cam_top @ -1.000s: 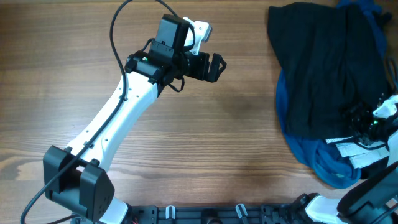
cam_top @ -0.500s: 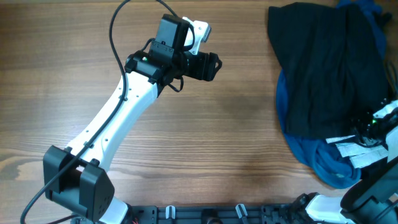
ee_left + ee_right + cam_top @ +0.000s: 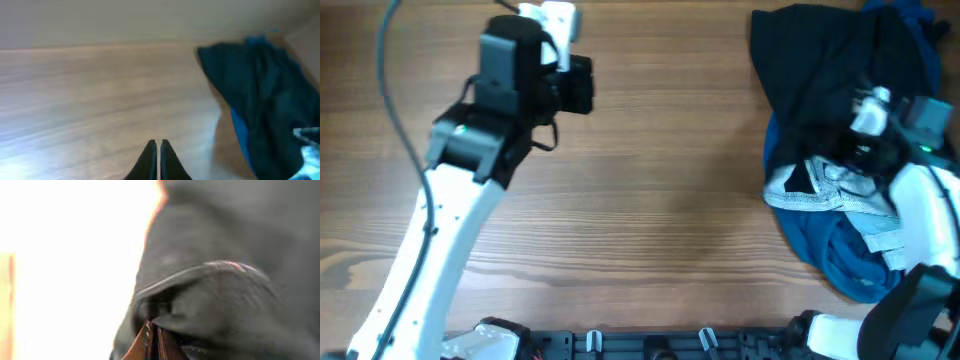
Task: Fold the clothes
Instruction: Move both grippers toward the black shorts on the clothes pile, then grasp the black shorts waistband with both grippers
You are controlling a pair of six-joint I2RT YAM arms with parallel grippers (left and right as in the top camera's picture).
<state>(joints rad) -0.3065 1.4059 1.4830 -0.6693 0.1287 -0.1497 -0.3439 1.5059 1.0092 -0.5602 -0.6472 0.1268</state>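
Two arms work over one wooden surface point(image 3: 670, 200), and the clothes lie in one heap of three layers. A black garment point(image 3: 840, 70) lies on top, filling the far right corner. A blue garment point(image 3: 840, 265) shows beneath it and bulges out toward the near edge. A pale grey-white strip of cloth point(image 3: 850, 200) lies between them, across the middle of the heap. The heap runs along the right edge and passes out of the overhead picture there.

The left gripper point(image 3: 582, 85) hangs close to the far edge, left of centre and well apart from the clothes. In the left wrist view its two fingers point(image 3: 151, 159) are pressed together with nothing between them, over bare wood. The left arm point(image 3: 440, 230) slants from the near left corner up to that point.

The right gripper point(image 3: 845, 150) moves above the heap, lifting the lower hem of the black garment, just above the pale strip. The right wrist view is blurred, but its fingers meet at the tips, pinching a bunched fold of the black cloth. The right arm point(image 3: 920, 210) comes up along the right edge.

From the heap's left border to the left edge, the wood is open across the middle and near side.
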